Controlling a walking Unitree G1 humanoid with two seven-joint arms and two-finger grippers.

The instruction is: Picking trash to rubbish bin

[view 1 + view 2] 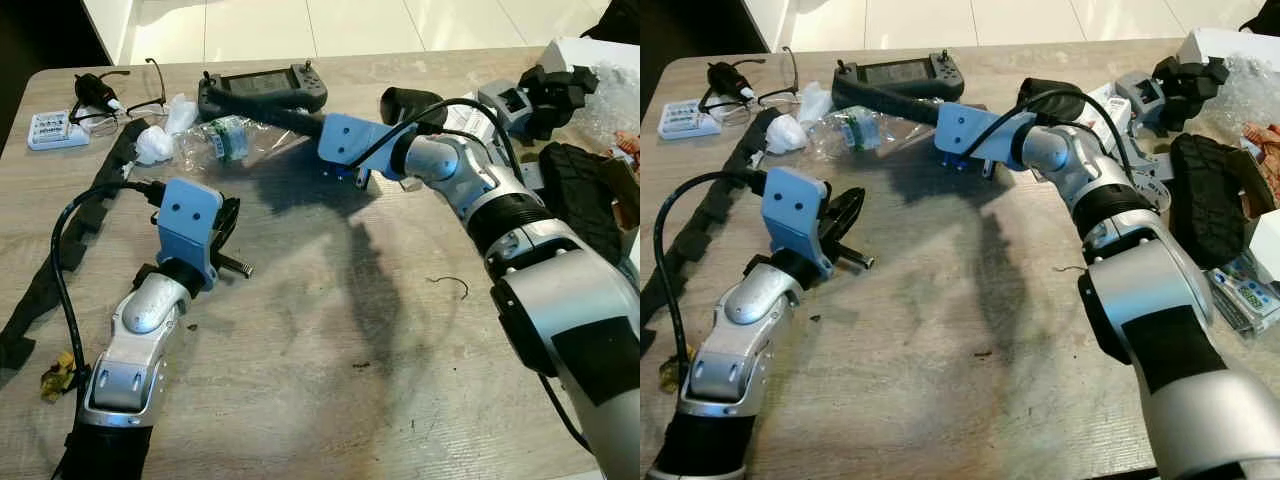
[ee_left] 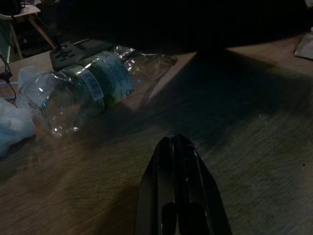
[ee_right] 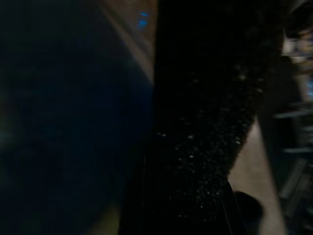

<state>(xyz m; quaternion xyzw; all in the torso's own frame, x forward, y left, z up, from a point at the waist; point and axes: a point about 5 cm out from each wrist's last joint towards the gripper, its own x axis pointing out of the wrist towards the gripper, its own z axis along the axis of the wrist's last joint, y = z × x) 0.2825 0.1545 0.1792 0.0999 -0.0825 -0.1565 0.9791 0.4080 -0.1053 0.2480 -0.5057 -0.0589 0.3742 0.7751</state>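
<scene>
A crushed clear plastic bottle [image 1: 228,138] with a green label lies on its side on the wooden table [image 1: 330,330], towards the far left. Beside it sits a crumpled white tissue [image 1: 155,145]. My left gripper [image 2: 178,147] is shut with nothing in it and points at the bottle [image 2: 93,88] from a short way off, low over the table. My right arm reaches across from the right, and its gripper [image 1: 215,103] lies just to the right of the bottle, in front of a dark handheld controller [image 1: 262,85]. The right wrist view is too dark to read.
Glasses [image 1: 140,95], a small battery pack [image 1: 55,130] and a long black strap [image 1: 60,250] lie at the left. Black gear [image 1: 585,200], a grey device [image 1: 510,100] and plastic packaging [image 1: 610,85] crowd the right edge. A thin wire scrap [image 1: 450,285] lies mid-table.
</scene>
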